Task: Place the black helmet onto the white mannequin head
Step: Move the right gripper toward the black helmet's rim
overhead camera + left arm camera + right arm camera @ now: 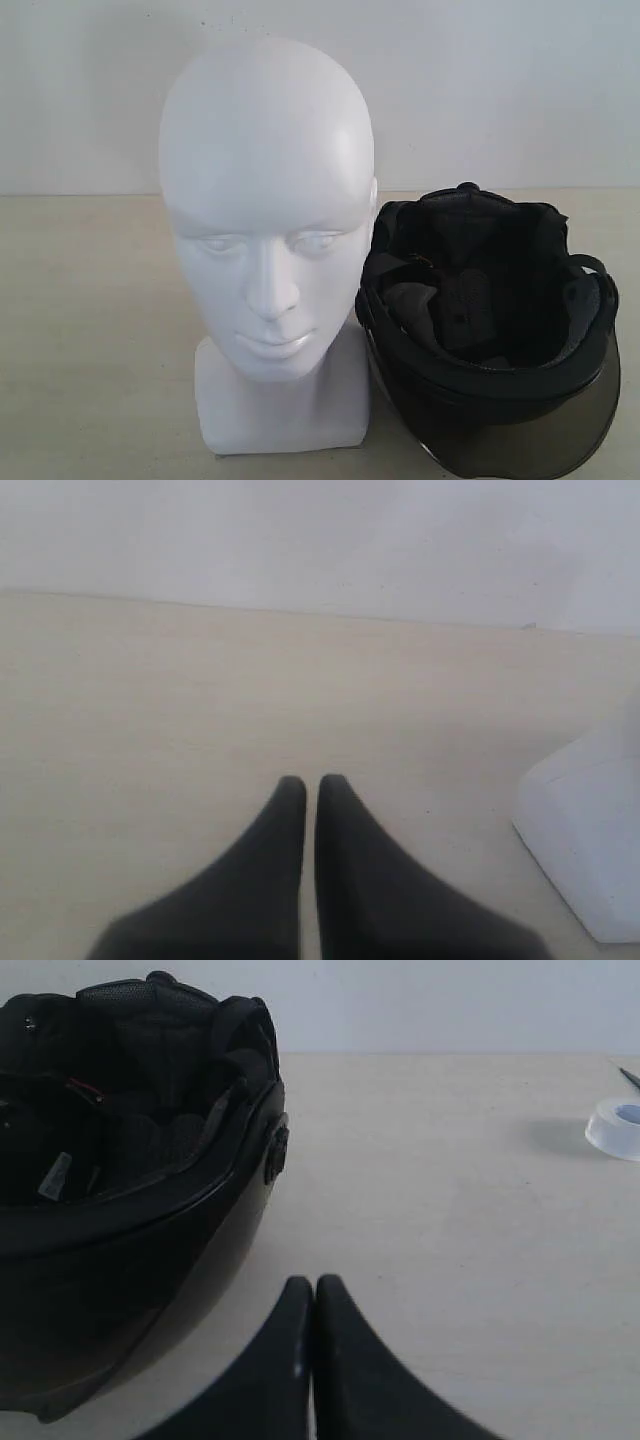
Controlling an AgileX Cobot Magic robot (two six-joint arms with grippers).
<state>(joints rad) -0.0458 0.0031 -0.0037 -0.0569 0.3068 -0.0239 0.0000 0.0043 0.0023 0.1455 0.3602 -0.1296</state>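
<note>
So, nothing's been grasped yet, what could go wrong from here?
1. The black helmet lies opening-up, so it must be flipped; its smooth shell or tinted visor could slip from a tool.
2. The white mannequin head stands on a small base close beside the helmet; a nudge while lifting might topple it.
3. The left tool and right tool are both shut and must open first.
</note>
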